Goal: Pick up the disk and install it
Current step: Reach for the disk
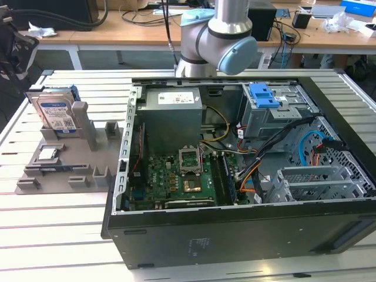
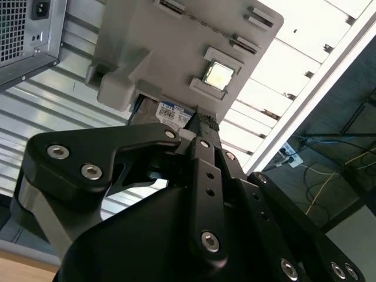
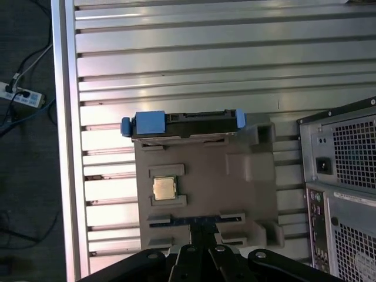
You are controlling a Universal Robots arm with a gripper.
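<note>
Reach step: claw (image 3: 202,228) was pressed together, empty, facing grey holder (image 3: 235,182); disk (image 3: 194,124) stood untouched in it; grasp would need claw spread

in the exterior view, can't see the lower part of the disk (image 1: 56,110), sunk behind a wall of the grey holder (image 1: 88,132); label print too small to read. arm (image 1: 220,35) cut off by the top edge, computer case (image 1: 235,235) by the exterior view's right edge. in the second wrist view, just a sliver of disk label (image 2: 172,111), the rest behind holder and gripper (image 2: 205,124). gripper body cut by the frame edge in both wrist views.
</note>
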